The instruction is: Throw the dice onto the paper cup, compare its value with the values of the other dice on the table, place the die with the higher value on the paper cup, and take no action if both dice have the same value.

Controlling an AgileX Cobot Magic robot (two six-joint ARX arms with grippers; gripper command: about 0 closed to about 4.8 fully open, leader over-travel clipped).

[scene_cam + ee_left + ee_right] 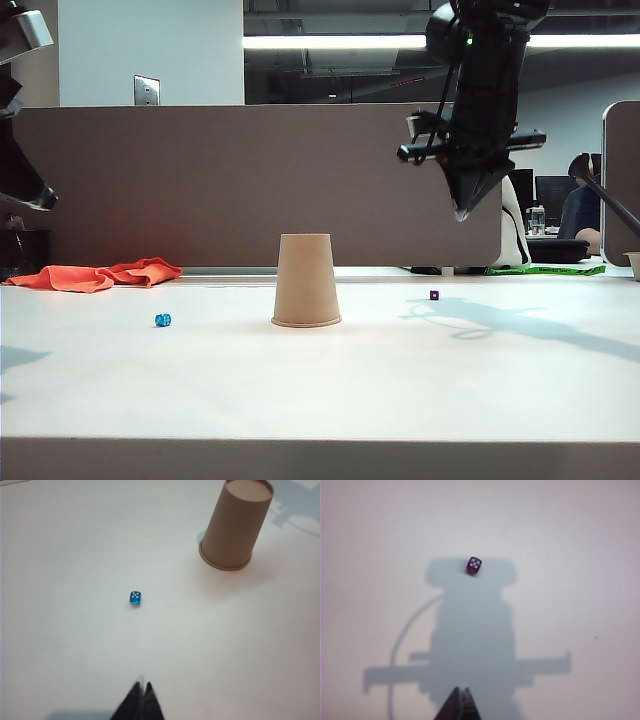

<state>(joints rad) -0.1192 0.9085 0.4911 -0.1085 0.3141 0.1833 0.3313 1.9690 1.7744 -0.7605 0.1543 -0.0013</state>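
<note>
The tan paper cup [306,281] [236,526] stands upside down on its rim at the middle of the white table. A tiny purple dice [434,295] [474,565] lies on the table to the cup's right, pale pips on its top face. The other dice, bright blue [162,320] [135,598], lies to the cup's left. My right gripper [461,212] [460,691] hangs shut and empty high above the table, over the purple dice. My left gripper [142,684] is shut and empty, above the table short of the blue dice; in the exterior view only part of its arm shows at the left edge.
An orange cloth [98,275] lies at the table's back left. A brown partition [200,180] runs behind the table. The table's front edge [320,442] crosses the bottom of the exterior view. A seated person and monitors show at the far right behind.
</note>
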